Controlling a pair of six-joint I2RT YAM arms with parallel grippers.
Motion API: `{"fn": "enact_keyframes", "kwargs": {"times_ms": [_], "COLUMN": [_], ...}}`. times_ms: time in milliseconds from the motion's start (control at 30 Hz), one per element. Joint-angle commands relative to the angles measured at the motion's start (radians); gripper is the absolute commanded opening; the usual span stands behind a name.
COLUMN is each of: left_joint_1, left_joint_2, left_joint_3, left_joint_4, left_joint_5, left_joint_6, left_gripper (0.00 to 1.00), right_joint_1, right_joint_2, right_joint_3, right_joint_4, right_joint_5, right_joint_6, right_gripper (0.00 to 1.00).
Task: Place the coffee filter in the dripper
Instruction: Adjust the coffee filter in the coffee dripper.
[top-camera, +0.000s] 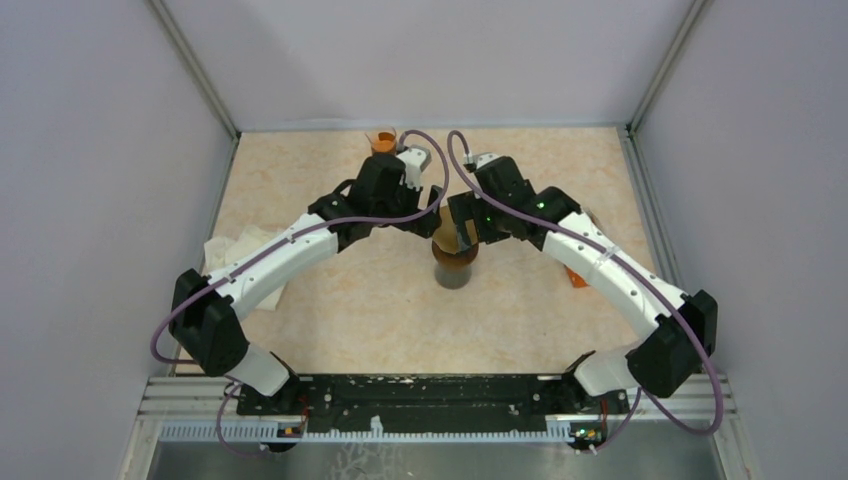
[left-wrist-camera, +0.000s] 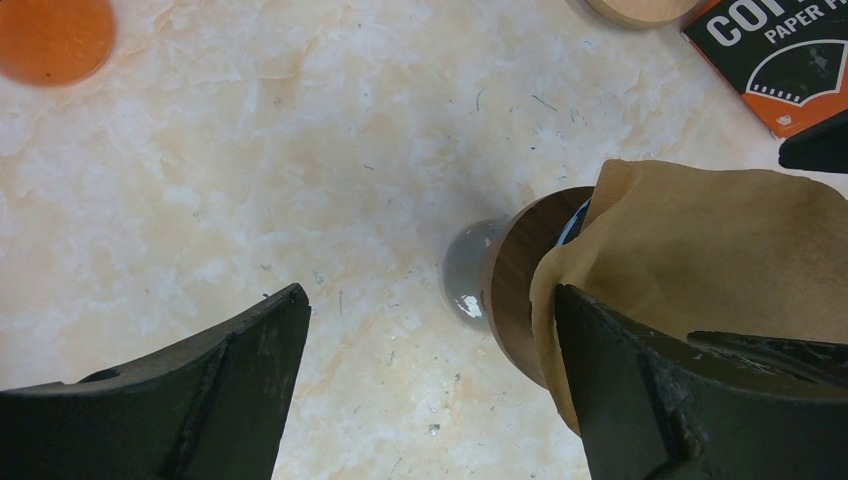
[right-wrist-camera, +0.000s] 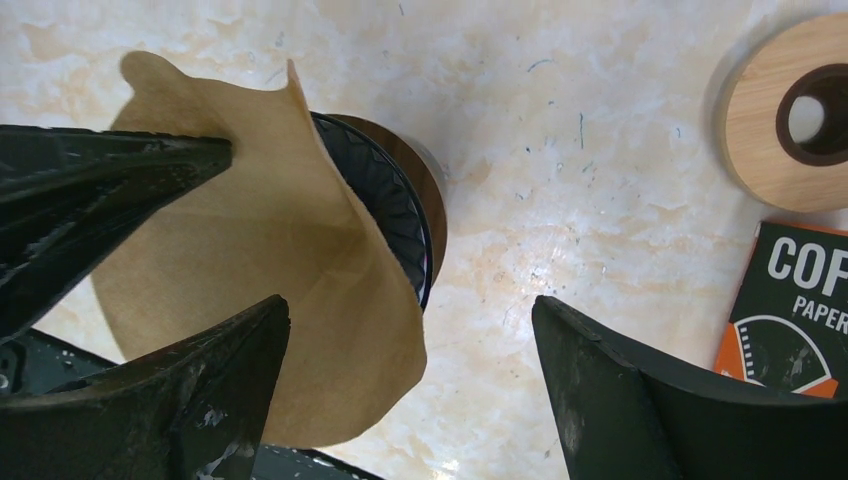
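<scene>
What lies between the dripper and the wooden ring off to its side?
Nothing. Only bare marbled tabletop separates the dripper from the wooden ring, seen in the right wrist view.

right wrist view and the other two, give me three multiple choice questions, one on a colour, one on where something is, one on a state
1. What colours is the box?
A blue and white
B orange and black
C green and yellow

2. Where is the filter?
A lying flat beside the box
B on top of the box
C standing in the dripper

3. How are the left gripper and the right gripper?
A both open
B both shut
C left open, right shut

Answers:
1 B, its face is black with an orange edge.
2 C, the brown paper rises out of the dripper's ribbed black rim.
3 A, each wrist view shows the fingers spread wide and clamping nothing.
</scene>
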Motion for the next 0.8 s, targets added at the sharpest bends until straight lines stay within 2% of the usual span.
{"fn": "enact_keyframes", "kwargs": {"times_ms": [0, 367, 767], "left_joint_1": [0.004, 0.004, 0.003], "left_joint_2": [-0.011, 0.026, 0.06], "left_joint_3": [0.044, 0.059, 0.096], "left_joint_4": [-0.009, -0.033, -0.083], "left_joint_5": [0.019, 0.021, 0.021], "left_joint_6": [-0.007, 0.001, 0.012], "left_gripper": [0.97, 0.97, 0.97], "right_joint_1": [-0.011, -0.033, -0.106], "right_joint_2": [-0.055, -0.094, -0.121], "right_joint_3": [-0.002, -0.013, -0.062], "right_joint_4": [0.077, 0.099, 0.161], "right_joint_5": [-0.006, 0.031, -0.032], "right_joint_6": [0.021, 0.045, 0.059], "right_gripper": [0.92, 0.92, 0.92]}}
